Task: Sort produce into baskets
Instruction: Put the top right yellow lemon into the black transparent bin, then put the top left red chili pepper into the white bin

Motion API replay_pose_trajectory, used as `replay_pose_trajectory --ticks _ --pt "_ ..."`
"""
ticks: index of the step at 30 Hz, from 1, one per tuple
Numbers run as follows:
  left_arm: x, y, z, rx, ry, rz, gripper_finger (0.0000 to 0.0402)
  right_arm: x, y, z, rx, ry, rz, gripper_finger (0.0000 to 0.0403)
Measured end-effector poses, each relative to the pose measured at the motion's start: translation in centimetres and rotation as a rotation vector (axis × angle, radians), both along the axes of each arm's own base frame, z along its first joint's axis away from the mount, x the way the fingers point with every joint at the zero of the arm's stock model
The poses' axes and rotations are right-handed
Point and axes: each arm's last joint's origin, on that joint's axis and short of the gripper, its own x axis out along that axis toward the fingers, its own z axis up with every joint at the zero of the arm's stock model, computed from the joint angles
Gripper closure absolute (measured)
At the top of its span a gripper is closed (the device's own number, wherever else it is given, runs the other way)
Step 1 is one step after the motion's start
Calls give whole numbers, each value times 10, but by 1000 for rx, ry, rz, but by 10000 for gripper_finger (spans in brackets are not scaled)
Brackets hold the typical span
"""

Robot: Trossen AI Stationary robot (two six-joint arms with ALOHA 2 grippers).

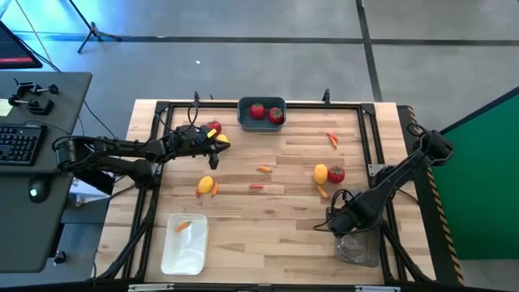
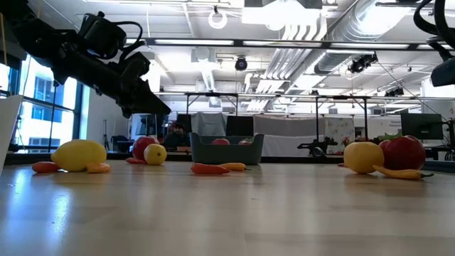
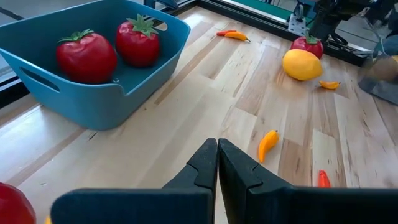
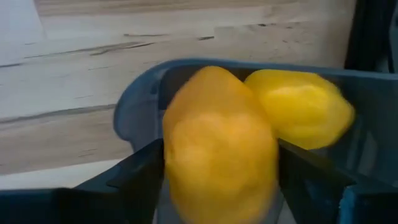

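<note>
My right gripper (image 1: 347, 221) hangs over the smoky translucent basket (image 1: 357, 246) at the near right, opening to let go of a yellow lemon (image 4: 217, 149). A second lemon (image 4: 298, 106) lies inside that basket. My left gripper (image 3: 217, 149) is shut and holds nothing, raised at the far left beside a red tomato (image 1: 213, 127) and a lemon (image 1: 221, 139). The blue basket (image 1: 243, 120) at the far edge holds two tomatoes (image 1: 257, 111). The white basket (image 1: 174, 255) at the near left holds an orange piece (image 1: 184, 226). My right gripper has the lemon between its two fingers (image 4: 140, 171), one on each of its sides (image 4: 174, 155). The fingers point down from above. The lemon is lifted clear, above the inside of the translucent basket (image 4: 140, 93).
Loose on the table: a lemon (image 1: 206, 185) with an orange piece at middle left, a lemon (image 1: 321, 172) and tomato (image 1: 336, 173) at middle right, thin peppers (image 1: 264, 169) (image 1: 332, 139) between. A black frame (image 1: 369, 138) borders the table.
</note>
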Motion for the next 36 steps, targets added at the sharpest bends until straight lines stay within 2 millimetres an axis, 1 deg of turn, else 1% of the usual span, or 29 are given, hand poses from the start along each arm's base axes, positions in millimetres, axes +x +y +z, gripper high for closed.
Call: replay_pose_trajectory --ticks 4,7,10,12,14,17,19,21,24,25,26,27,31,33,36 --pt "0 0 0 -5 -2 3 401 0 0 0 6 -3 45 95" --pt "0 0 0 -5 -3 2 401 1 1 4 9 -4 84 91" --pt "0 0 0 -5 -3 3 401 2 2 15 0 12 109 95" --pt "0 0 0 -5 -3 3 401 3 2 26 -11 27 133 105" --pt "0 0 0 -5 -2 3 401 3 2 37 -34 28 172 122" --pt "0 0 0 -2 -6 2 401 6 0 51 -80 4 242 167" --pt "0 0 1 2 -7 -7 401 8 -4 54 -105 -10 308 211" --pt "0 0 1 7 -5 -11 401 11 -10 54 -108 -22 377 265" --pt "0 -1 1 2 -7 -27 401 17 -25 55 -119 -53 484 353" --pt "1 -1 1 -2 -9 -38 401 20 -30 55 -133 -65 519 377" --pt "1 -2 1 -6 -11 -53 401 22 -36 57 -149 -80 555 389" --pt "1 -3 1 -7 -12 -70 401 25 -42 59 -166 -96 584 391" --pt "4 -10 0 -3 -2 -123 401 38 -67 62 -217 -153 716 377" --pt "5 -14 -1 -6 4 -147 401 47 -79 59 -236 -198 780 380" --pt "6 -20 -3 -8 25 -168 399 65 -96 50 -267 -321 887 390"
